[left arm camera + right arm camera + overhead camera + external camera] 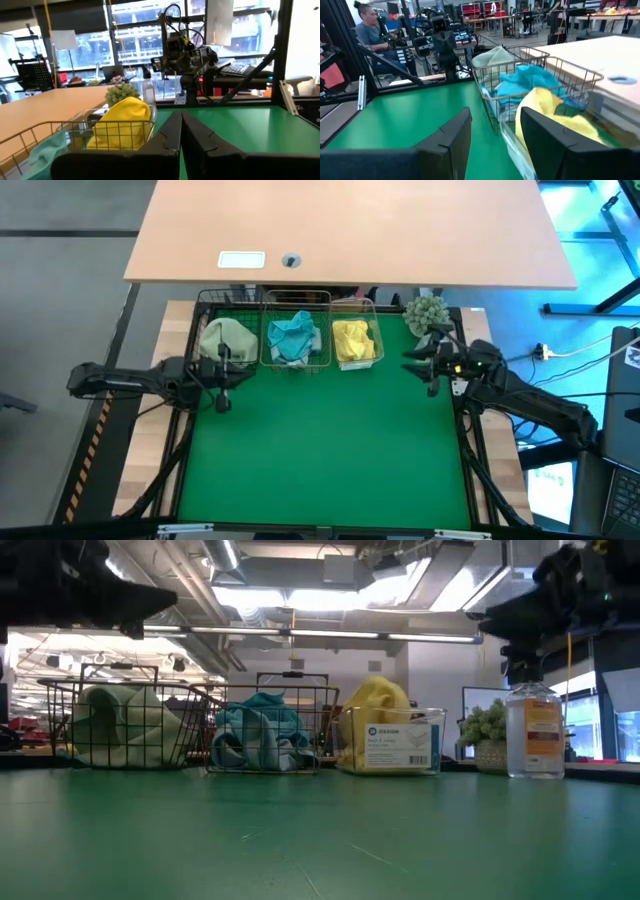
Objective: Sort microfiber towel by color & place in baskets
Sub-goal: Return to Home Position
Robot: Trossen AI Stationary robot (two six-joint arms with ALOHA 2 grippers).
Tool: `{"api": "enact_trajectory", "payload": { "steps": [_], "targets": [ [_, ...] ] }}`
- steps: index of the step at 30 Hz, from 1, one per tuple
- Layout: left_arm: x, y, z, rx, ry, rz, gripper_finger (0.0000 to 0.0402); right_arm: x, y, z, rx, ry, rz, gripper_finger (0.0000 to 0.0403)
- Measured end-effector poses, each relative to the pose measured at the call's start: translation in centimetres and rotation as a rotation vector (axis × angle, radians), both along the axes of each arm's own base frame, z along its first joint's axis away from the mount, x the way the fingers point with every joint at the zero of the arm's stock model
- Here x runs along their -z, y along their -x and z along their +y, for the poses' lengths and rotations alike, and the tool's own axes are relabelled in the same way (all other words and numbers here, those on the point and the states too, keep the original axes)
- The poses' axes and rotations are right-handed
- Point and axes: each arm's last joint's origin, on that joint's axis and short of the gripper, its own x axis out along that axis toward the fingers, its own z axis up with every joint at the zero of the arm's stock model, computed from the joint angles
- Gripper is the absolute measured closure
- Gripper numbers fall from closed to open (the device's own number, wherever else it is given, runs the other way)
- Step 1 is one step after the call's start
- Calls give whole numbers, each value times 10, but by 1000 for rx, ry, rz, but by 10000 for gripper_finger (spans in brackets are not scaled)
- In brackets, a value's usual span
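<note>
1. Since no towel lies loose on the mat (320,450), both grippers carry nothing. The left gripper (181,116) has its fingers pressed together. The right gripper (495,117) has them apart, with only air between.
2. Both hang above the mat in front of the containers, the left one near the black basket (205,305) and the right one near the plant (428,313). They point toward each other across the table. I judge this a resting pose, because the sorting looks finished.
3. Each towel sits in its own container: the green towel (225,340) in the black basket, the blue towel (293,337) in the copper basket (297,293), the yellow towel (353,342) in the clear bin (425,745). Each is a crumpled heap, the yellow one rising over the rim, as soft cloth lies when it is dropped from above. None shows a clear long axis.
4. The containers stand close side by side along the far edge of the mat, with their openings up. The long axis of this row runs from the left arm's side to the right arm's side. Each seems to turn a short side toward the arms, but I am not sure.
5. The plant stands just beside the clear bin, at the right end of the row.
</note>
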Motion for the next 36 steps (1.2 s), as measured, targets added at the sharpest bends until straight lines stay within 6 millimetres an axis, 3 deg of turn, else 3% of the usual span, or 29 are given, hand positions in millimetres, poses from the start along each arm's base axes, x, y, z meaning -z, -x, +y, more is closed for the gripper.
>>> {"api": "enact_trajectory", "payload": {
  "steps": [3, 15, 23, 29, 36],
  "targets": [
    [8, 0, 0, -15, 2, 7, 401, 13, -2, -1, -4, -19, -13, 233],
    [8, 0, 6, -70, -46, 14, 401, 56, -3, -1, -19, -78, 8, 233],
    [11, 2, 13, -193, -70, 59, 401, 64, -2, 0, -16, -118, 90, 233],
    [25, 1, 11, -105, -5, 188, 401, 71, -1, -3, 86, -135, 155, 233],
    [26, 0, 8, -3, 3, 195, 401, 72, 0, -5, 144, -138, 168, 233]
  ]
}}
